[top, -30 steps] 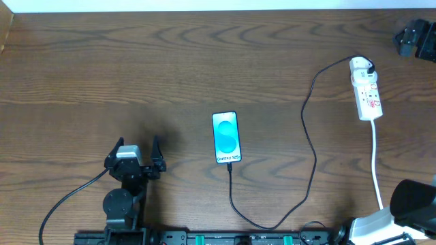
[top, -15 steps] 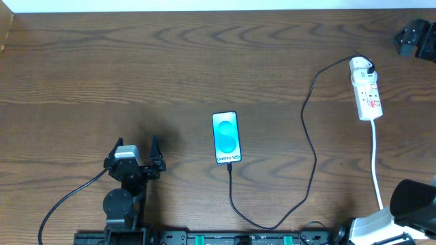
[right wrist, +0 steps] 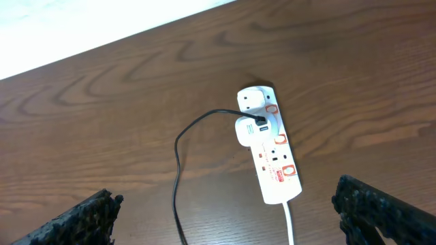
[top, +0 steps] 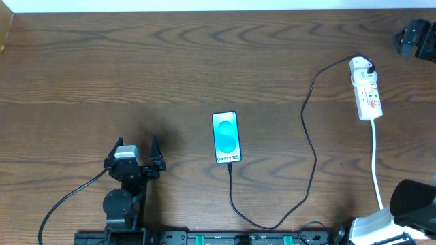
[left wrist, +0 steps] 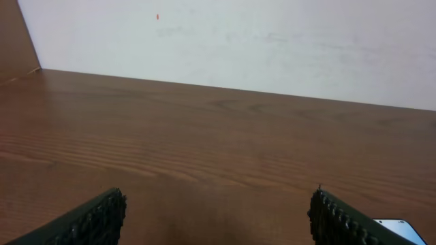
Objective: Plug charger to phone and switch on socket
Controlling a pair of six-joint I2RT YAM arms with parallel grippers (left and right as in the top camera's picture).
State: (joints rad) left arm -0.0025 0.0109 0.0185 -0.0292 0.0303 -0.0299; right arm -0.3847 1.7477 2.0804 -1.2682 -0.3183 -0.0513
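The phone (top: pixel 226 138) lies flat mid-table, its screen lit white and blue; its corner shows in the left wrist view (left wrist: pixel 402 230). The thin black charger cable (top: pixel 312 139) runs from the phone's near edge, loops toward the front and rises to the white socket strip (top: pixel 366 92) at the far right. In the right wrist view the cable (right wrist: pixel 178 177) ends in a white adapter on the socket (right wrist: pixel 272 153). My left gripper (top: pixel 137 151) is open and empty, left of the phone. My right gripper (right wrist: pixel 228 218) is wide open and empty, above and short of the socket.
My right gripper shows at the far right corner of the overhead view. The socket's white cord (top: pixel 376 160) runs toward the front right, by my right arm (top: pixel 414 199). A pale wall (left wrist: pixel 238 41) stands behind the table's back edge.
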